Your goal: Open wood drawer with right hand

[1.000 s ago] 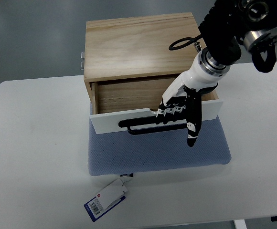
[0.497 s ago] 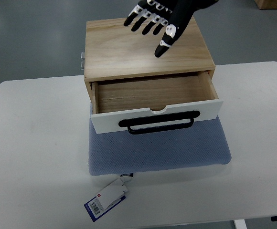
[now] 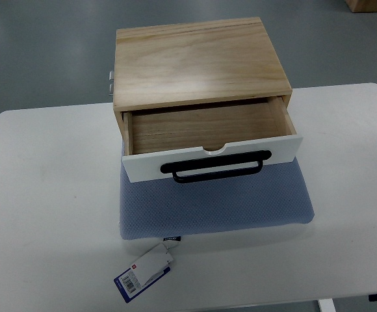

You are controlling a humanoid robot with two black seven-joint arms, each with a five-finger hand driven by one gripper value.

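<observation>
The wood drawer [image 3: 208, 133] stands pulled out toward the near side of its wooden box [image 3: 198, 62]. Its white front [image 3: 149, 166] with the black handle [image 3: 216, 168] hangs over the blue mat [image 3: 214, 208] under the box, and the bare inside of the drawer shows. The box sits at the far middle of the white worktop [image 3: 45, 195]. A tag [image 3: 144, 272] from the mat lies on the worktop at the near edge.

Neither hand is in view, so whether the fingers are spread or pressed together cannot be told.

Judging by how far out the drawer sits, the opening looks done. The next move probably calls for nothing beyond keeping the right hand clear of the handle.
</observation>
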